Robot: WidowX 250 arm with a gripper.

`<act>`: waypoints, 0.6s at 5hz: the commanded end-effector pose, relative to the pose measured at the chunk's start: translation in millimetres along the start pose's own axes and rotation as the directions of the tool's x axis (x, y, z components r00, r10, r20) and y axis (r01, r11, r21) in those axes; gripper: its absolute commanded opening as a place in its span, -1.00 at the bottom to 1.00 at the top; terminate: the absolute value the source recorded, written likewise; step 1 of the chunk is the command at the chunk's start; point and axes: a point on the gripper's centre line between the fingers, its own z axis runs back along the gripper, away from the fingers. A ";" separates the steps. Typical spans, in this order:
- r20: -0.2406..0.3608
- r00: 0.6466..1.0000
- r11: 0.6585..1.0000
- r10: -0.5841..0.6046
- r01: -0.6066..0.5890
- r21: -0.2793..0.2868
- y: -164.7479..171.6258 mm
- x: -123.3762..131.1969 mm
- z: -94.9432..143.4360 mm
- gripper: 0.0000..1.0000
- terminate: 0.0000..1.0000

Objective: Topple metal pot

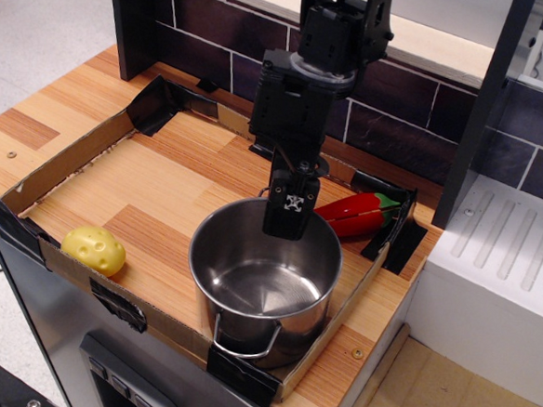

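A shiny stainless-steel cylindrical metal pot [264, 282] stands upright in the near right corner of a shallow cardboard tray [64, 164] edged with black tape, which lies on a wooden striped countertop [35, 117]. The pot's mouth faces up and its inside shows bare; one thin wire loop handle [243, 341] hangs at the near rim. The black robot gripper [287, 225] points down at the pot's far rim, its tip dipping just over or inside that edge. Seen end-on, its fingers look drawn close together, but whether they pinch the rim or anything else cannot be told. A red plastic toy pepper with a green stem [357, 212] lies just right of the gripper, behind the pot, against the tray's far right wall. A yellow lumpy toy [93, 250] rests at the tray's near left wall, well apart from the pot. Behind the tray runs a dark tiled wall [389, 128].
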 end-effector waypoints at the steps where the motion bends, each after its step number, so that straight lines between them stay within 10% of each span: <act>1: -0.025 0.999 0.999 -0.045 0.045 -0.004 6.2 -0.3 6.3 -1.00 -1.00; 3: -0.024 0.993 0.993 -0.114 0.113 -0.022 7.6 9.3 8.6 -1.00 -1.00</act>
